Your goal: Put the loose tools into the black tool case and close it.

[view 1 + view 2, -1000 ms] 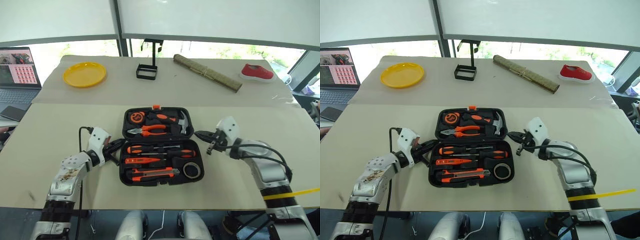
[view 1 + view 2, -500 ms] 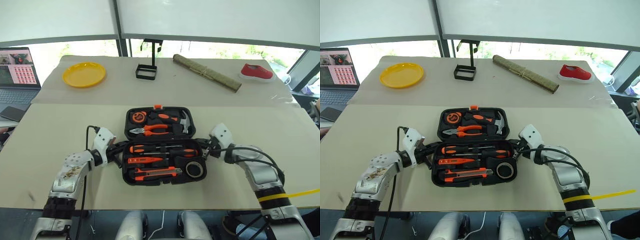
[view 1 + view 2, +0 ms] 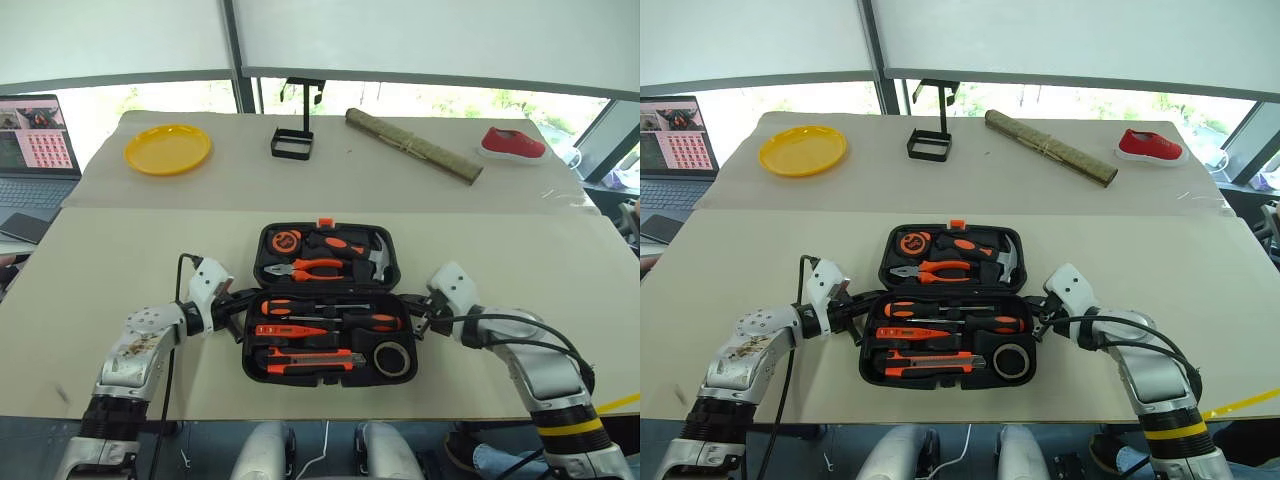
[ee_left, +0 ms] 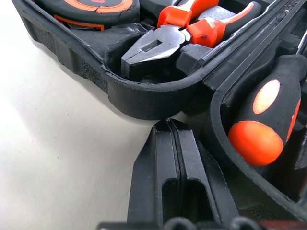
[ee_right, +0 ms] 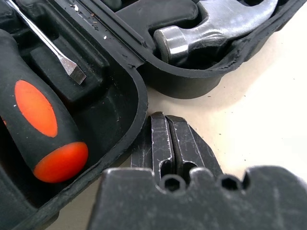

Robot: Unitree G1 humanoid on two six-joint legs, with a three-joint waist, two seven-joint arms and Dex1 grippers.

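Open black plastic hinged tool case (image 3: 325,300) lies mid-worktop (image 3: 90,290), tools seated in its slots
Left end effector (image 4: 169,125) and right end effector (image 5: 163,117), fingers pressed together, sit at its left and right hinge corners

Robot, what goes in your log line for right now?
tool case: open, tools inside | left gripper: shut, at hinge | right gripper: shut, at hinge

I saw a beige table (image 3: 120,260) across the frame, windows (image 3: 420,100) along the top with white blinds (image 3: 430,40) drawn, daylight behind, a laptop (image 3: 35,150) at upper left.
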